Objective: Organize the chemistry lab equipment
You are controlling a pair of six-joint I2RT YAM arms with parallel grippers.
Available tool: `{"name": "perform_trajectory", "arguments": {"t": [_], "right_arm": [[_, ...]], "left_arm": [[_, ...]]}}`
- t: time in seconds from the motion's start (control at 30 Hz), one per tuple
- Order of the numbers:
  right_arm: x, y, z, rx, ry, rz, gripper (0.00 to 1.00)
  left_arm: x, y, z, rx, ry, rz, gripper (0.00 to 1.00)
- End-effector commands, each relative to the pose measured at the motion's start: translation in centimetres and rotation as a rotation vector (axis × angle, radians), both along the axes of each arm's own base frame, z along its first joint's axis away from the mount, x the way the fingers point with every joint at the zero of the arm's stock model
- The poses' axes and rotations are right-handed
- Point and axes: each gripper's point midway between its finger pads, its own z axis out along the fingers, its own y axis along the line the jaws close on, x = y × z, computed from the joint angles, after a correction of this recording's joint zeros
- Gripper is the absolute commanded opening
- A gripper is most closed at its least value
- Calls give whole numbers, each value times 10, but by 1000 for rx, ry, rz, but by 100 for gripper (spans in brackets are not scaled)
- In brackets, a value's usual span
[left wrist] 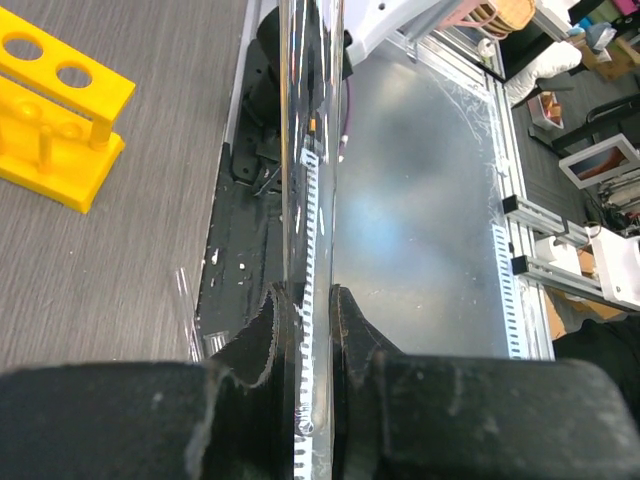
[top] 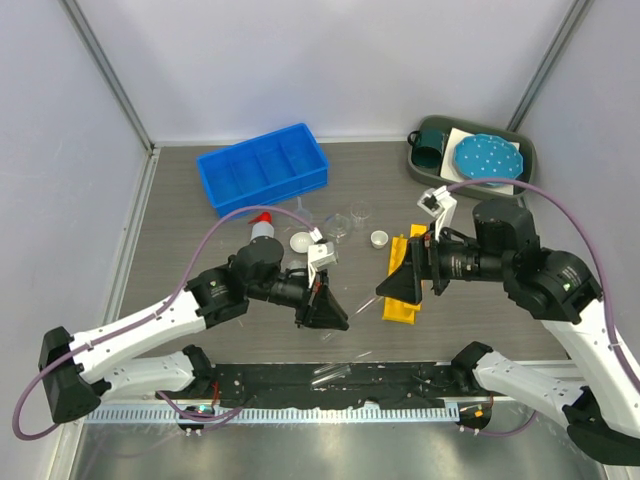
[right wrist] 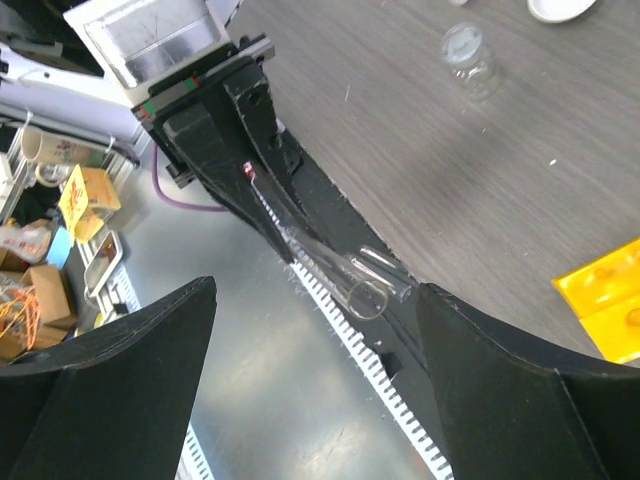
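My left gripper (top: 335,315) is shut on a clear test tube (left wrist: 310,150), which sticks out past its fingers (left wrist: 265,330) toward the right arm. The tube's open end (right wrist: 366,296) points at my right gripper (right wrist: 315,290), whose jaws stand wide open and apart from it. The right gripper (top: 397,280) hovers over the yellow holed tube rack (top: 403,300), also seen in the left wrist view (left wrist: 55,130). On the table behind are a white squeeze bottle with a red nozzle (top: 262,228), two small white dishes (top: 301,241) (top: 378,238) and small clear beakers (top: 338,225).
A blue compartment bin (top: 262,167) stands at the back left. A dark tray (top: 525,150) at the back right holds a teal mug (top: 430,140) and a blue dotted plate (top: 487,157). More clear tubes (top: 333,369) lie on the black strip at the near edge.
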Motion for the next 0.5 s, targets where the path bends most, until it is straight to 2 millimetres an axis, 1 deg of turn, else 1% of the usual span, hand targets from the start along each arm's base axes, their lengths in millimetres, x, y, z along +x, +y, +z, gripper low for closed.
{"name": "perform_trajectory", "arguments": {"t": [0.0, 0.13, 0.2, 0.3, 0.47], "right_arm": [[10, -15, 18, -31, -91, -88, 86], [13, -15, 3, -59, -63, -97, 86], [13, -9, 0, -37, -43, -84, 86], [12, 0, 0, 2, -30, -57, 85], [13, 8, -1, 34, -15, -36, 78]], "left_arm": [[-8, 1, 26, -99, -23, -40, 0], [-10, 4, 29, -117, -28, -41, 0], [-11, 4, 32, -126, -35, -39, 0], [-10, 4, 32, -130, -38, -41, 0], [-8, -2, 34, -147, -44, -55, 0]]}}
